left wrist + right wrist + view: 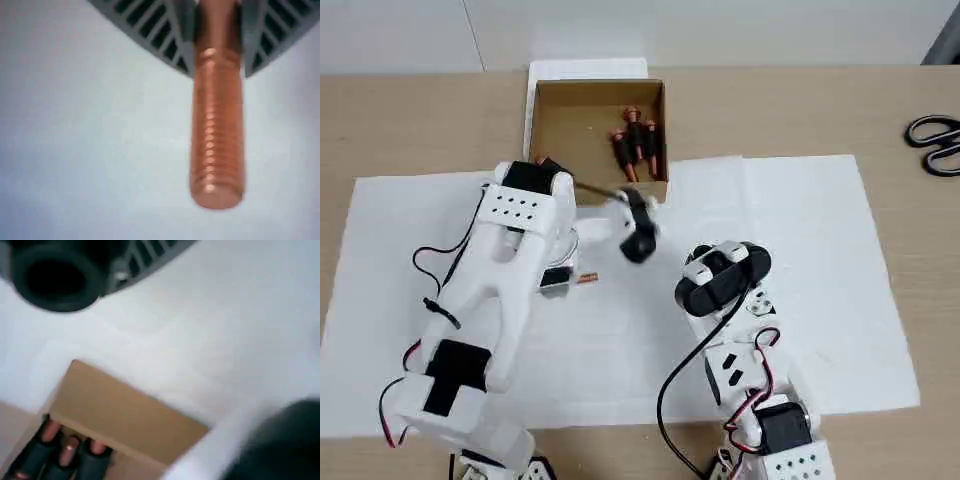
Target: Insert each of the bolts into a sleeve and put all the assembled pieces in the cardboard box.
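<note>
My left gripper [217, 50] is shut on the head end of a copper bolt [216, 135], whose threaded shaft sticks out over the white sheet. From above, that bolt [586, 278] pokes out beside the left gripper [563, 276], low over the sheet. My right gripper [636, 222] is shut on a black sleeve [640, 244] just in front of the cardboard box [555, 125]. The sleeve's open bore [55, 277] faces the right wrist camera. Several assembled pieces [638, 145] lie in the box's right half; their copper ends [65, 455] show past the box wall [130, 410].
A white paper sheet [800, 250] covers the middle of the wooden table. Black scissors [935, 143] lie at the far right edge. A white lid or sheet [588, 70] sits under the box's back-left side. The box's left half holds nothing.
</note>
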